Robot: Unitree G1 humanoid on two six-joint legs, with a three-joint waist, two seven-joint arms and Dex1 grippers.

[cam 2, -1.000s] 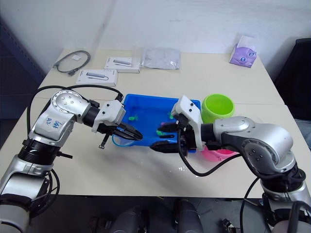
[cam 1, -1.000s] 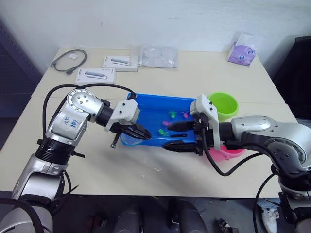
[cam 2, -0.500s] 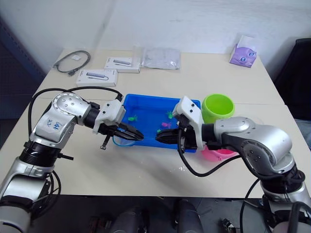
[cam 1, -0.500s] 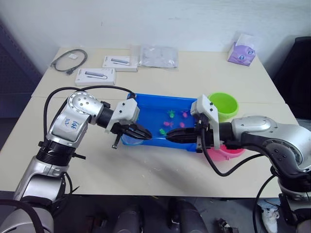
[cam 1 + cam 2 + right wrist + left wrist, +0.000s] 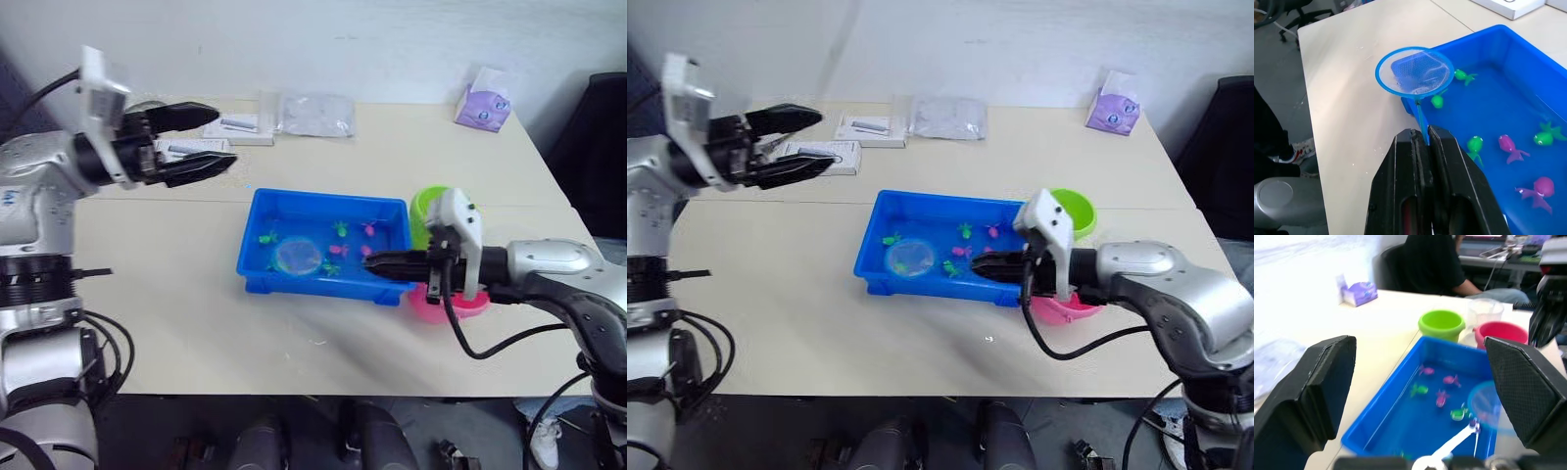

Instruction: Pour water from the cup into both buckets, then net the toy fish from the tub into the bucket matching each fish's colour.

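we see the right gripper at the near right corner of the blue tub, its two black fingers pinched tight on the thin handle of the net. the net's round blue hoop lies low over the tub's near left part in the head views, and in the right wrist view it sits across the tub's rim, partly over the table; we cannot tell whether the mesh touches the water. small fish float in the tub: green fish near the hoop and toward the middle, pink fish more to the right. the left gripper is held high over the far left of the table, well apart from the tub, its fingers spread wide and holding nothing. the green bucket stands just beyond the tub's right end, the pink bucket beside it on the near side, and the clear cup stands close behind the two buckets in the left wrist view. on the far side of the table lie two flat white boxes, a clear plastic bag and a purple tissue pack. a person in a dark top sits beyond the table.
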